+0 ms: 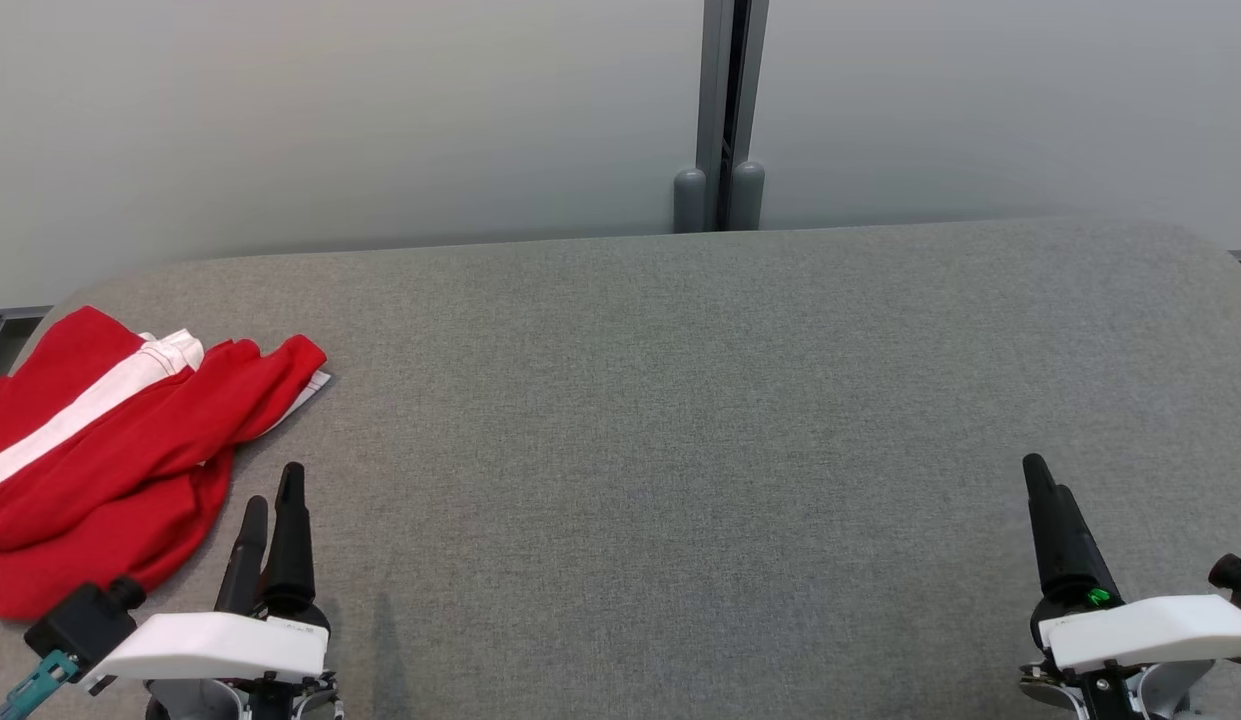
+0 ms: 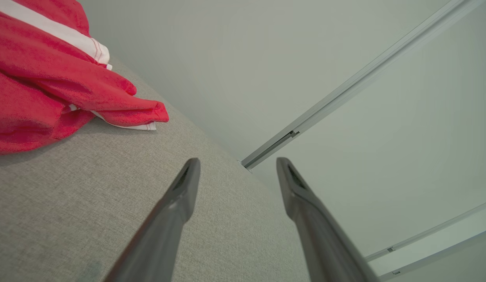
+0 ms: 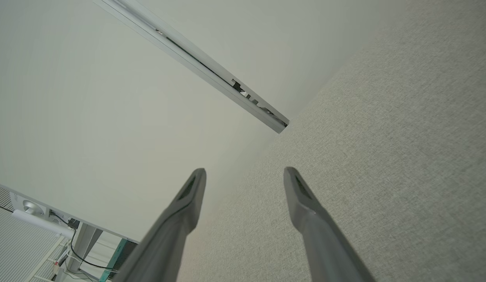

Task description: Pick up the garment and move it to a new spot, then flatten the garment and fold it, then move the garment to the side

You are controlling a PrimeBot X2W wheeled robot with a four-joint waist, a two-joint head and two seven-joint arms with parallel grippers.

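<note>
The garment [image 1: 110, 450] is red with a white stripe and lies crumpled at the left edge of the grey fabric table [image 1: 680, 400]. The left wrist view catches the garment [image 2: 51, 78] at its upper left. My left gripper [image 1: 273, 485] hovers just right of the garment's near edge, open and empty, its fingers [image 2: 180, 192] spread apart in its own wrist view. Far across the table at the lower right, my right gripper [image 1: 1040, 475] is open too, with nothing between its fingers [image 3: 301, 192].
A pale wall with a grey vertical post [image 1: 722, 110] runs behind the table's rounded far edge. The wide grey surface stretches between the two grippers. In the right wrist view, cables and a table leg [image 3: 80, 239] show at the lower left.
</note>
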